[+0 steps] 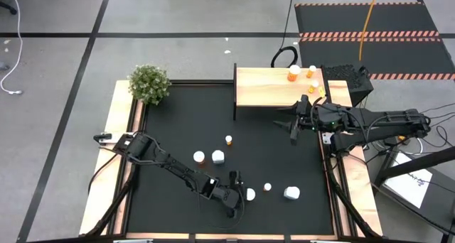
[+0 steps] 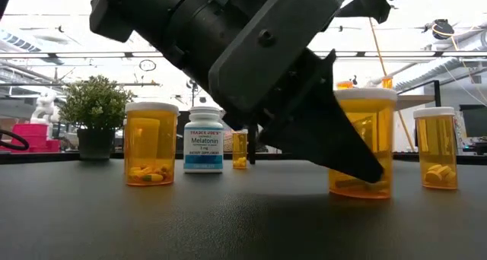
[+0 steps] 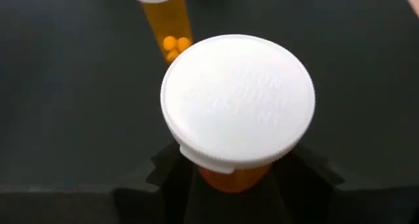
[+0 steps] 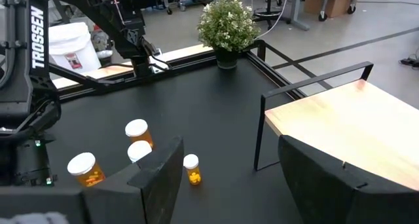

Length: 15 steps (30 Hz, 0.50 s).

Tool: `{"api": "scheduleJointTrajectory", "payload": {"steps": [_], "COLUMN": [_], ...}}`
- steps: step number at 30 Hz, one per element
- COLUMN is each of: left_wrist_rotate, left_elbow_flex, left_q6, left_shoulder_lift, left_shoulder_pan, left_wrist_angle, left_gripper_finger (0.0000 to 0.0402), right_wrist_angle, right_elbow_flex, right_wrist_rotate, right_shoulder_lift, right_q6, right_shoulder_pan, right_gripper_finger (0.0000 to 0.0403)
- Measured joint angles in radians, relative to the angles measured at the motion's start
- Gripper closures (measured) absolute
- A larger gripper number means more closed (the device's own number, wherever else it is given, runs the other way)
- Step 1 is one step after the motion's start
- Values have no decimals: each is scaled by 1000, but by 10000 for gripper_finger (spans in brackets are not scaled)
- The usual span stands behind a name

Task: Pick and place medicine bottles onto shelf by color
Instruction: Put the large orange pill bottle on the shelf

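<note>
The black-matted worktop (image 1: 178, 115) carried everything, framed by pale wooden side rails (image 1: 106, 165). At its far right stood the pale light-wood rectangular shelf (image 1: 266, 87), its long side running left to right, with a few orange bottles (image 1: 294, 74) upright on its right end. A green bushy potted plant (image 1: 149, 83) sat at the far left corner.

The left arm reached across to the near middle, where the left end effector (image 1: 239, 193) flanked an upright amber cylindrical medicine bottle with a broad white cap (image 3: 237, 101), a dark finger on either side of the body just under the cap; whether they had clamped on it I cannot tell. That bottle's long axis stood vertical, cap up. The right end effector (image 1: 292, 127) hung just in front of the shelf's near right edge, its fingers spread apart and holding nothing.

Other bottles stood upright around the middle: a white one with a bluish label (image 2: 203, 139), a larger amber one (image 2: 151, 143), and a small amber one (image 1: 228, 139) farther back.
</note>
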Motion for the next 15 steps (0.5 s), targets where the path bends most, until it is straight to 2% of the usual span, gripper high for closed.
{"api": "scheduleJointTrajectory", "payload": {"steps": [7, 15], "left_wrist_rotate": [2, 2], "left_elbow_flex": [-1, 0], "left_q6": [44, 72], "left_shoulder_lift": [-83, -242], "left_shoulder_pan": [14, 63], "left_wrist_angle": [-135, -305], "left_gripper_finger": [212, 211], "right_wrist_angle": [0, 35], "right_elbow_flex": [0, 0], "right_wrist_rotate": [-3, -4], "right_shoulder_lift": [13, 104], "right_q6": [0, -88], "right_shoulder_pan": [2, 44], "right_gripper_finger": [158, 158]}}
